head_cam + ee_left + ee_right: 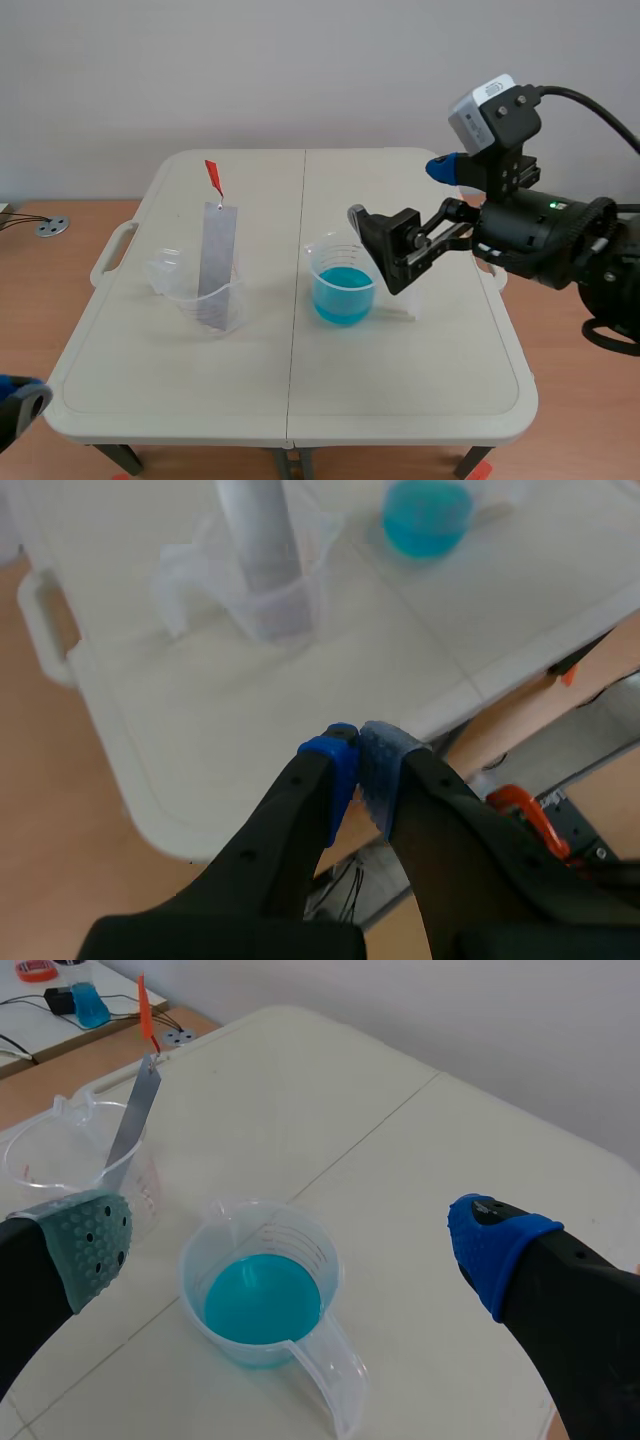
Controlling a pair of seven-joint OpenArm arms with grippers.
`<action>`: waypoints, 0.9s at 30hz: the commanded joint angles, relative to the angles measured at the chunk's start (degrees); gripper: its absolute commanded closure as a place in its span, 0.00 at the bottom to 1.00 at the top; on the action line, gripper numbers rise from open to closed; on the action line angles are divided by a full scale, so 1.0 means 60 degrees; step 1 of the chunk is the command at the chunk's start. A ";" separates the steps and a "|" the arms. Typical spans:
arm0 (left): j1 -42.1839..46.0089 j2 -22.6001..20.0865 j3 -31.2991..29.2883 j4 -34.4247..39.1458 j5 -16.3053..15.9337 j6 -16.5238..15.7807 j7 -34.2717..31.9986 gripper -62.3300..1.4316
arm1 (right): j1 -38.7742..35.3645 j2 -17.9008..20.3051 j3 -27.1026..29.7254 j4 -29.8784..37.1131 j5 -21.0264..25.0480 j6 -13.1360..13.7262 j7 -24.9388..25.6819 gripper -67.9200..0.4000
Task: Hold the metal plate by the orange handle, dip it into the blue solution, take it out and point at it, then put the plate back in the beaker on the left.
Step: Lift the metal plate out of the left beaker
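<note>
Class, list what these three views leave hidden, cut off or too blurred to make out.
1. Left wrist view: the metal plate runs off the edge; its orange handle is unseen there.
2. Scene view: the left gripper is cut off at the corner.
3. Right wrist view: scale marks on the blue solution beaker are too faint to read.
4. Scene view: the plate's foot blurs behind the left beaker's clear wall.
</note>
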 commanded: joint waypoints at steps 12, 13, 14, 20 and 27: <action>0.2648 0.0004 -0.0466 0.0138 -0.0058 -0.0018 -0.0127 0.91 | 0.2572 -0.1632 -0.1443 -0.2222 0.0062 0.0237 -0.0219 0.02; 0.2648 0.0004 -0.0466 0.0138 -0.0058 -0.0018 -0.0124 0.91 | 0.2765 -0.1745 -0.1592 -0.2412 0.0058 0.0255 -0.0222 0.02; 0.2648 0.0004 -0.0466 0.0138 -0.0058 -0.0018 -0.0127 0.91 | 0.2951 -0.1854 -0.1734 -0.2590 0.0058 0.0259 -0.0222 0.02; 0.2648 0.0004 -0.0466 0.0138 -0.0058 -0.0022 -0.0091 0.91 | 0.3978 -0.2503 -0.2484 -0.3581 0.0058 0.0259 -0.0222 0.02; 0.2648 0.0000 -0.0466 0.0138 -0.0062 -0.0025 -0.0091 0.91 | 0.5053 -0.3388 -0.3151 -0.5045 0.0062 0.0273 -0.0219 0.02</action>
